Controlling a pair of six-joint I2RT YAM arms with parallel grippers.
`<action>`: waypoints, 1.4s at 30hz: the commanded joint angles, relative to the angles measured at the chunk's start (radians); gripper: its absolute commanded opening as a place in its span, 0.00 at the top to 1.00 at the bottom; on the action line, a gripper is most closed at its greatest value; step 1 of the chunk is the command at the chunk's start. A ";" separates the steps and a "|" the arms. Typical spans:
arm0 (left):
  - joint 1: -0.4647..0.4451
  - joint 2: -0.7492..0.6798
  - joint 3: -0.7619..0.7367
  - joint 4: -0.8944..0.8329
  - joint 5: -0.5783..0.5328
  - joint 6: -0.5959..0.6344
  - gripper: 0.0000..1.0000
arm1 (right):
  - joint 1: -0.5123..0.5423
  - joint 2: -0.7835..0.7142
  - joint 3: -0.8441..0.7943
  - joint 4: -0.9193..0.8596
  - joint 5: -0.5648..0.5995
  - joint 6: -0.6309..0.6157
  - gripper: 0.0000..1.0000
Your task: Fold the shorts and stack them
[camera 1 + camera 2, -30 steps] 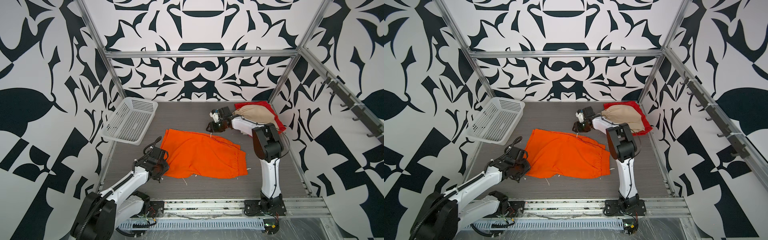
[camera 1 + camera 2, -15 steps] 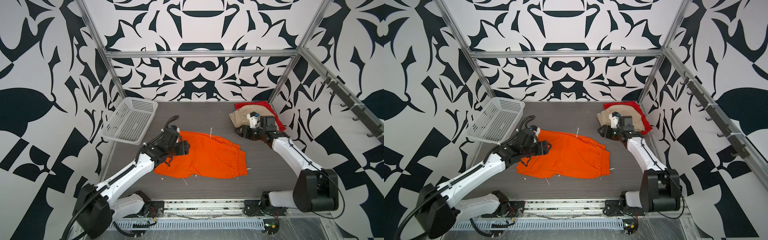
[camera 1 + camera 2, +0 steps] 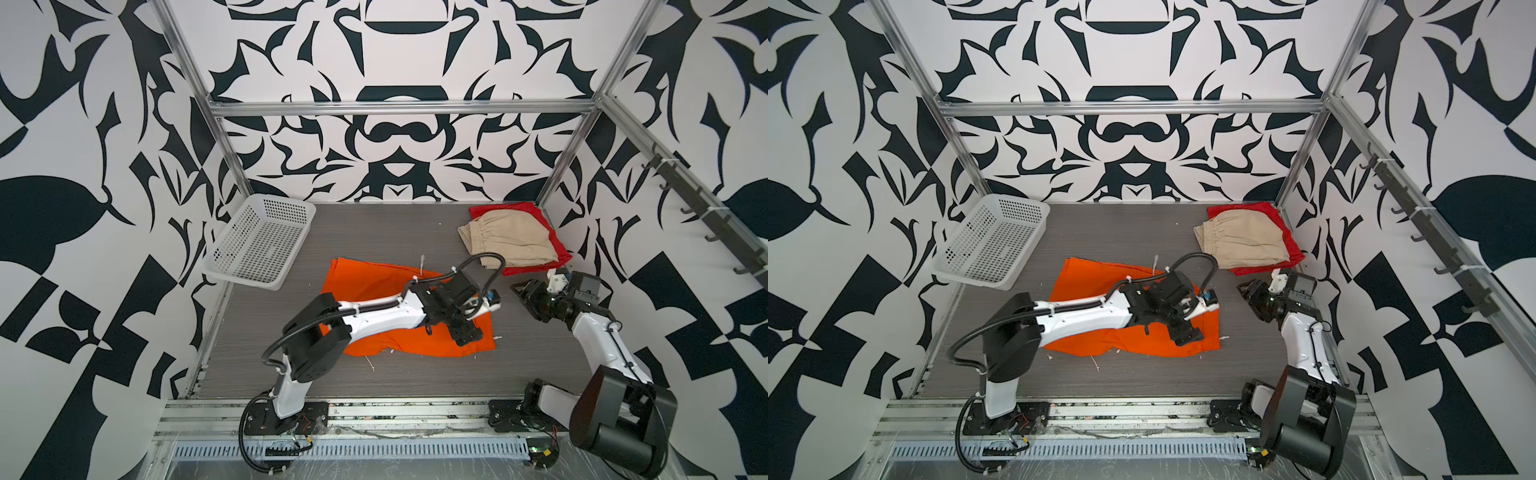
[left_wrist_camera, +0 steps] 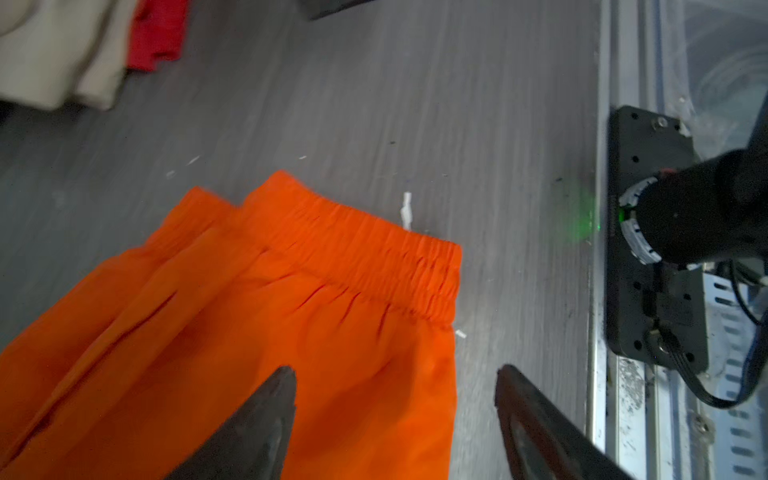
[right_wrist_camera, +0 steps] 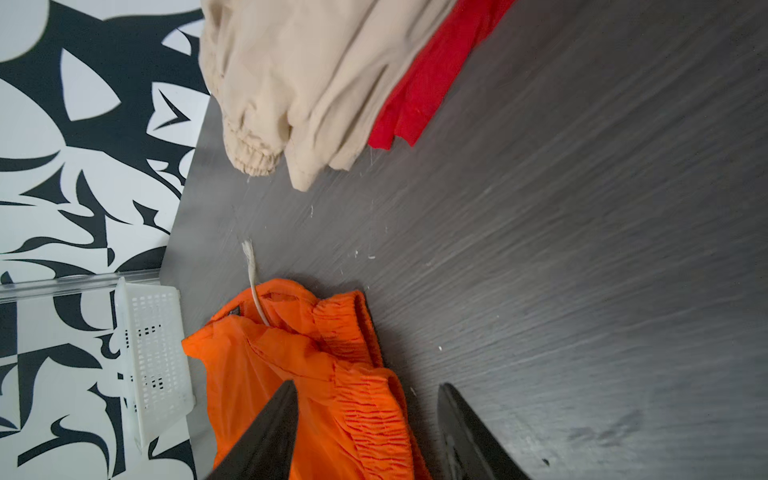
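Observation:
The orange shorts [image 3: 365, 282] [image 3: 1088, 278] lie flat mid-table, with the elastic waistband toward the right. A white drawstring [image 3: 422, 264] pokes out at their back edge. My left gripper [image 3: 463, 334] [image 3: 1183, 334] reaches across them and hovers open over the front right waistband corner [image 4: 415, 270]; nothing is gripped between its jaws [image 4: 395, 374]. My right gripper [image 3: 524, 289] [image 3: 1250, 289] is open over bare table just right of the waistband [image 5: 361, 415], holding nothing [image 5: 368, 386]. The beige shorts [image 3: 511, 237] [image 3: 1241, 241] lie folded on the red shorts [image 3: 523, 206] [image 3: 1262, 209] at the back right corner.
A white perforated basket [image 3: 266, 201] [image 3: 1017, 199] leans tilted against the left wall at the back. The right arm's base [image 4: 656, 249] sits on the metal rail along the table's front edge. Small white scraps dot the grey tabletop [image 3: 395, 386].
My left arm has swept from the shorts' left edge across to their right side, and its jaws have opened wide. My right gripper has pulled back from beside the beige pair toward the right front.

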 commanded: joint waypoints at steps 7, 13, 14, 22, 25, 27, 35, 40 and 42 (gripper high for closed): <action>-0.062 0.159 0.051 0.017 -0.147 0.227 0.18 | -0.005 0.005 -0.037 -0.012 -0.061 0.026 0.41; -0.064 0.188 -0.005 0.101 -0.281 0.206 0.35 | -0.002 -0.008 -0.049 -0.065 -0.098 0.023 0.39; -0.064 0.180 -0.026 0.130 -0.293 0.191 0.46 | -0.002 -0.010 -0.050 -0.079 -0.104 0.023 0.38; -0.019 0.027 -0.146 0.328 -0.168 -0.056 0.78 | 0.094 0.035 -0.048 -0.154 -0.218 0.026 0.29; 0.000 -0.050 -0.249 0.489 -0.117 -0.111 0.79 | 0.147 0.052 -0.068 -0.129 -0.274 0.070 0.23; 0.010 -0.078 -0.285 0.540 -0.094 -0.138 0.79 | 0.174 0.035 -0.092 -0.080 -0.286 0.122 0.21; 0.013 -0.089 -0.321 0.601 -0.043 -0.168 0.79 | 0.260 0.078 -0.134 0.103 -0.323 0.276 0.20; 0.012 -0.100 -0.320 0.592 -0.030 -0.175 0.60 | 0.284 0.137 -0.126 0.182 -0.338 0.294 0.45; 0.016 -0.125 -0.308 0.534 -0.091 -0.214 0.33 | 0.287 0.113 -0.049 -0.008 -0.270 0.160 0.67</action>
